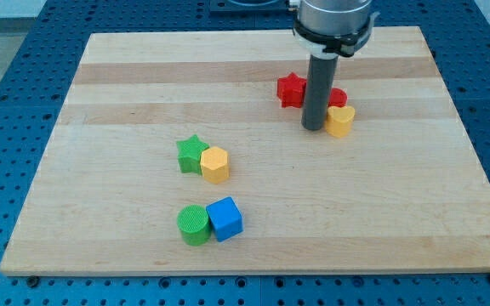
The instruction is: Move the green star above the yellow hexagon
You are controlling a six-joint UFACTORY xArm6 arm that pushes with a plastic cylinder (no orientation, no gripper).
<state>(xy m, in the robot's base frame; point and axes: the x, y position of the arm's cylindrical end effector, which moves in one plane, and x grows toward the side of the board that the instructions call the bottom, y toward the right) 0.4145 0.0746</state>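
Observation:
The green star [191,154] lies left of centre on the wooden board [100,93], touching the left side of the yellow hexagon [215,164]. My tip [314,128] stands well off to the view's upper right of both, between a red star [291,89] and a yellow block [340,121]. A red block [337,97] shows partly behind the rod, just above the yellow block.
A green cylinder [194,225] and a blue cube [225,218] sit side by side, touching, below the star and hexagon near the board's bottom edge. The board lies on a blue perforated table [7,51].

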